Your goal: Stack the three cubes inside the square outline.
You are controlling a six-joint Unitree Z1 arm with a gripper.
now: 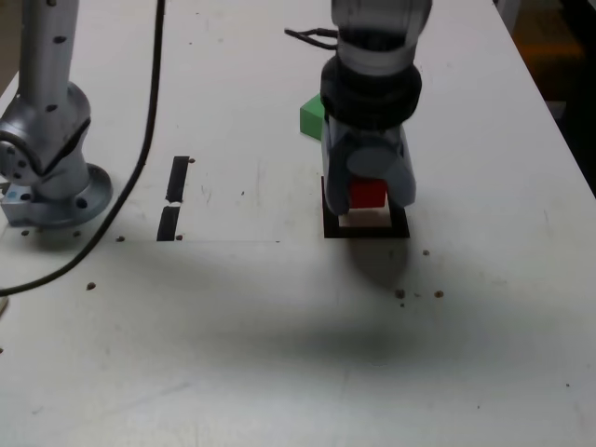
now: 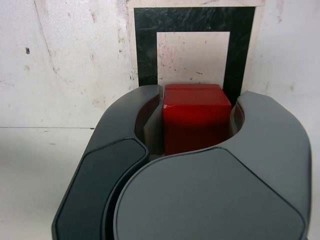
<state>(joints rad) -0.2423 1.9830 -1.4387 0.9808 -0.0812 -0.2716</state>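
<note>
Cube [image 2: 196, 120]: red, between the two fingers of the end effector [image 2: 196, 117], seen against the square outline [image 2: 195, 19]; I can't tell whether it is touching down
End effector: clenched on the red block, one finger on either side
Square outline: thick black border, flat on the worktop [image 1: 279, 354], its white centre partly showing, the rest covered by block and fingers
Green cube [image 1: 311, 117]: behind the outline in the exterior view, partly hidden by the arm [image 1: 372, 88]
Tape strips [image 1: 178, 179]: two short black ones, well off to the exterior view's left
Cable [image 1: 147, 130]: dark, curving across the exterior view's left, between the strips and the jointed grey stand [image 1: 56, 200]
Edges: the worktop's side slants down the exterior view's right; bare surface lies between it and the outline, and more in front
</note>
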